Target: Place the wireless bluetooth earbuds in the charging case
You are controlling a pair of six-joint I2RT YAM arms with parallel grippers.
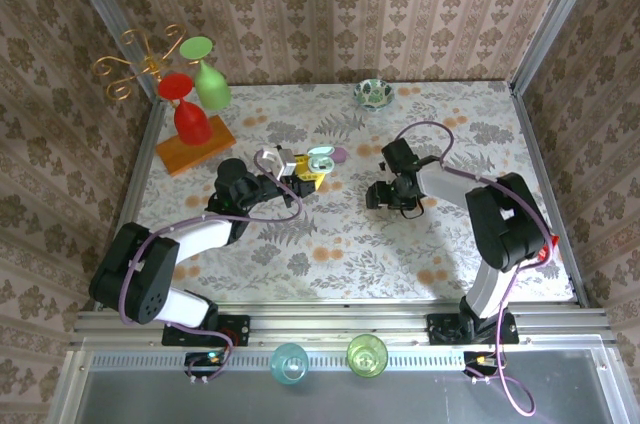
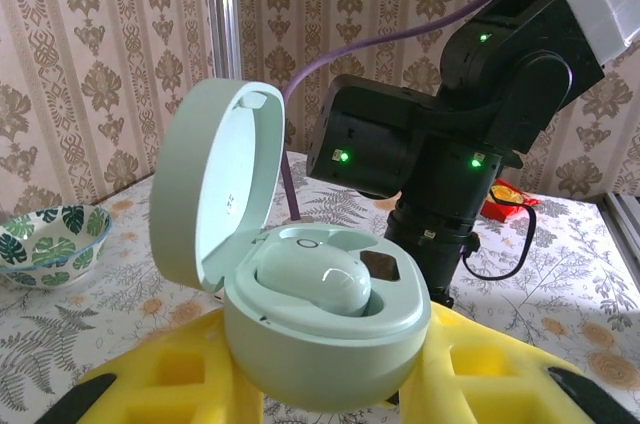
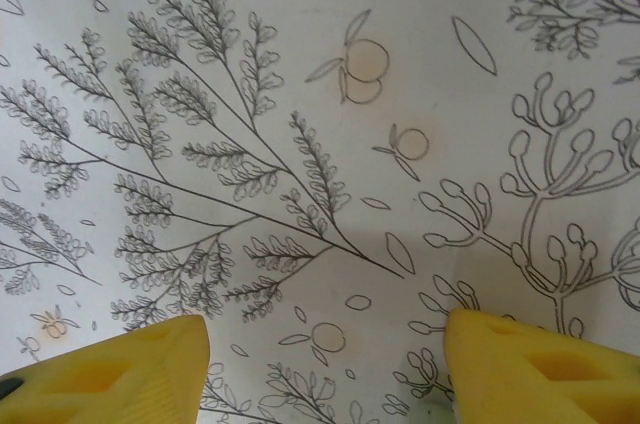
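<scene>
Lid up on the mint charging case (image 2: 320, 344), clamped in the left hand's (image 1: 303, 172) yellow fingers (image 2: 140, 384), its base in full view below. One pale earbud (image 2: 315, 284) sits inside; the socket (image 2: 380, 266) behind it is half hidden, dark. Right of the case, the right hand (image 3: 325, 364) hangs released over bare counter (image 1: 330, 254), tips (image 3: 520, 364) spread. Bowl (image 1: 373, 94) well beyond the case, by the far edge.

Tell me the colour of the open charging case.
Pale mint green charging case; shows best in left wrist view.
</scene>
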